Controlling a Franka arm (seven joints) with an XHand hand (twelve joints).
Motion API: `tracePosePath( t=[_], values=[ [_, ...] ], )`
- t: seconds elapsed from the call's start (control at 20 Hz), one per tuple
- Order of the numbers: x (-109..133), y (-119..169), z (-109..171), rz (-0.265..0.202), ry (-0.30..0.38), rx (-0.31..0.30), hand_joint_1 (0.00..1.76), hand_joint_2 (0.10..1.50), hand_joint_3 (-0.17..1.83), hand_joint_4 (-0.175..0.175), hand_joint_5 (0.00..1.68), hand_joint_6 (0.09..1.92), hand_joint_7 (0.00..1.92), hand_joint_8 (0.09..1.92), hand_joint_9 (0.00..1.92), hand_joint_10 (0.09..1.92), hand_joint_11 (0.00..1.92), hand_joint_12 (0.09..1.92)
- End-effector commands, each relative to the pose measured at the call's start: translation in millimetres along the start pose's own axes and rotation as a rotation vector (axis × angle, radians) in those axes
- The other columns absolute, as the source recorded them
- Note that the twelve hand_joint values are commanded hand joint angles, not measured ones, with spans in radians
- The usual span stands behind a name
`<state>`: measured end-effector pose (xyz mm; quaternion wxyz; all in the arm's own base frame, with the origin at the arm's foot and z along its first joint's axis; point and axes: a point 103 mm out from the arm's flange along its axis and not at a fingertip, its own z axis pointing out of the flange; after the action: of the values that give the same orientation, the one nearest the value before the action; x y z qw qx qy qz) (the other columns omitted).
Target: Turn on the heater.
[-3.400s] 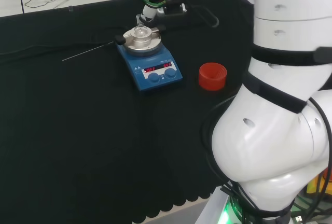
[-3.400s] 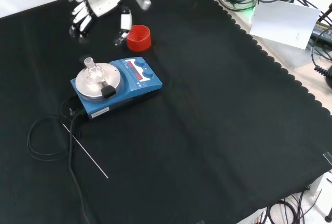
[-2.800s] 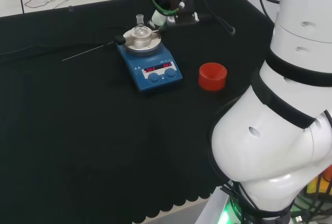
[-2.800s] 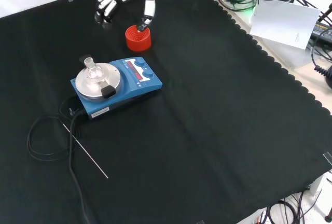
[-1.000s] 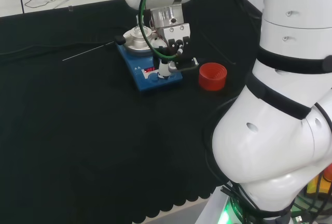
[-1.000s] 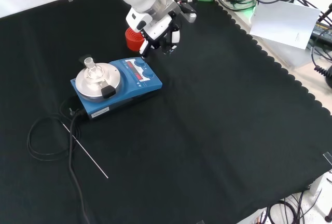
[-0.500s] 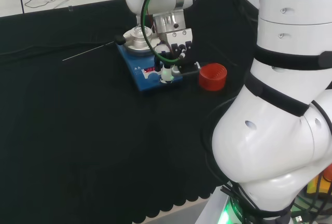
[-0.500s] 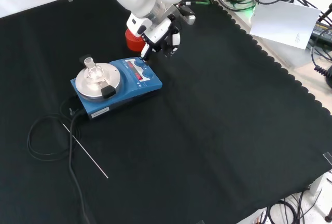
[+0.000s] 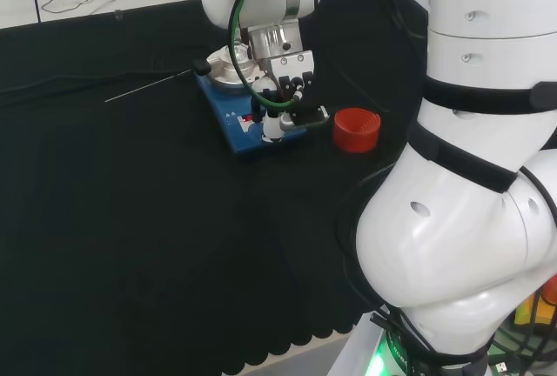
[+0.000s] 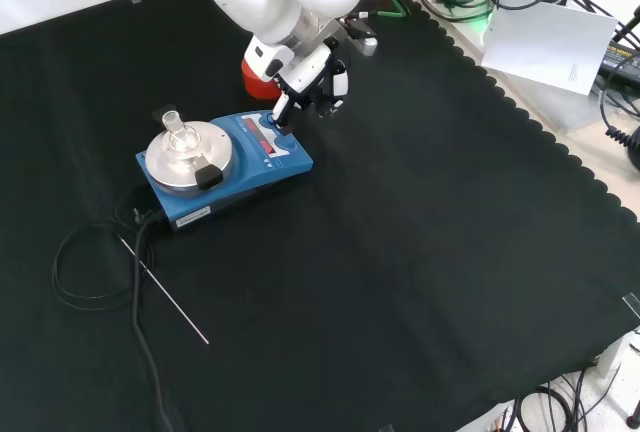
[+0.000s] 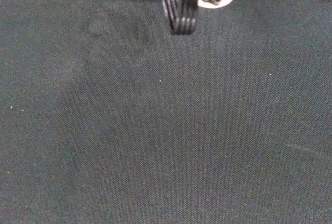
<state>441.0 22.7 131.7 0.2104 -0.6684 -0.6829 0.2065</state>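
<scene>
Black cloth (image 10: 420, 252): robot hand (image 10: 312, 77) fingertip touching heater (image 10: 225, 167).

My arm reaches out over the bench, its big white links rising at the right of the head view, and bends down so that my hand (image 9: 283, 97) hangs low with the fingers pointing downward. In the front view my hand (image 10: 310, 77) comes in from the top beneath a rounded white link. One finger (image 10: 283, 109) is stretched out straight and angled down, ahead of the others. The other fingers are bent back toward the palm, holding nothing.
</scene>
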Motion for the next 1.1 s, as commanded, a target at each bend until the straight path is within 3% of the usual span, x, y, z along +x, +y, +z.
tracePosePath(
  t=[0.05, 1.1],
  values=[
    [3.9, 8.3, -1.4, 0.01, -0.01, 0.002, 1.39, 0.71, 0.92, -0.075, 0.33, 0.92, 1.5, 1.52, 1.61, 1.42, 1.26, 1.37],
    [-5.9, 11.6, 1.4, 0.006, 0.004, -0.004, 1.39, 0.71, 0.93, -0.074, 0.33, 0.92, 1.51, 1.52, 1.61, 1.42, 1.26, 1.37]
  ],
)
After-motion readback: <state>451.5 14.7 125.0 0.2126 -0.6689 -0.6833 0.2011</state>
